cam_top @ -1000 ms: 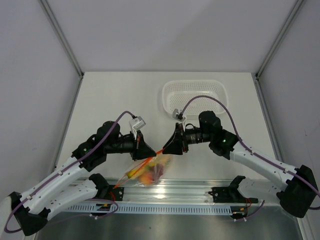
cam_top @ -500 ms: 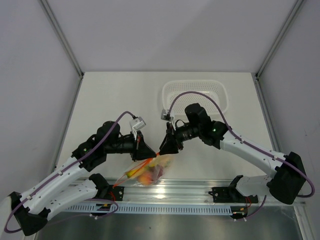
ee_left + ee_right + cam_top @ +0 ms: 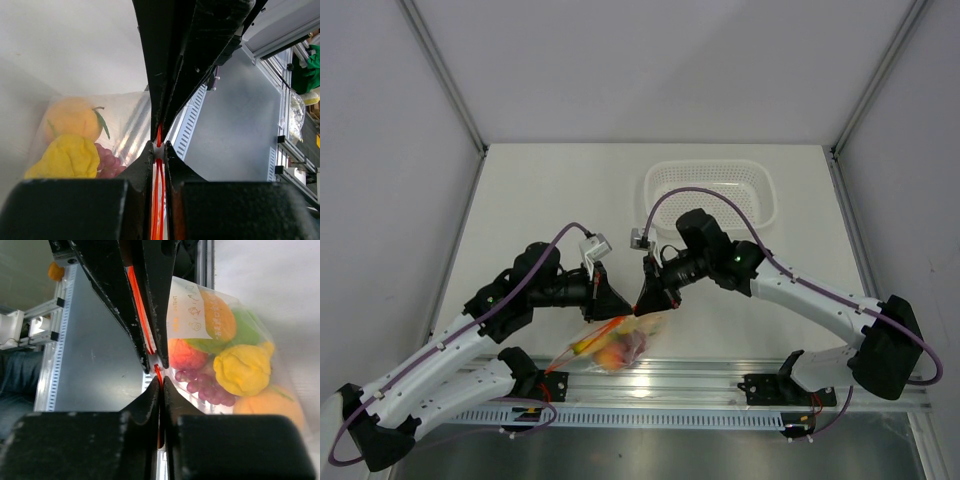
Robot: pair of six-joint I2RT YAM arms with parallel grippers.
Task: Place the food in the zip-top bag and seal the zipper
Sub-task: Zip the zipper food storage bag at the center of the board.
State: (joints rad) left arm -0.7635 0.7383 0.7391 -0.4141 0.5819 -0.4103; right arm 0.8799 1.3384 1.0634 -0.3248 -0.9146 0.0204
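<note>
The clear zip-top bag [image 3: 618,345] hangs near the table's front edge, held up by its red-orange zipper [image 3: 616,325]. The toy fruits are inside it: orange mango [image 3: 72,117], yellow piece [image 3: 242,369], peach [image 3: 184,354], green apple [image 3: 245,329] and dark red grapes [image 3: 205,384]. My left gripper [image 3: 623,306] is shut on the zipper [image 3: 158,165]. My right gripper [image 3: 640,304] is shut on the zipper [image 3: 157,371] right beside it, tip to tip with the left one.
A white perforated basket [image 3: 710,190] stands at the back right of the table. An aluminium rail [image 3: 700,385] runs along the near edge under the bag. White walls close in the left and right sides.
My right gripper has slid left along the zipper until it meets my left gripper. The left arm and the bag have stayed about where they were.
</note>
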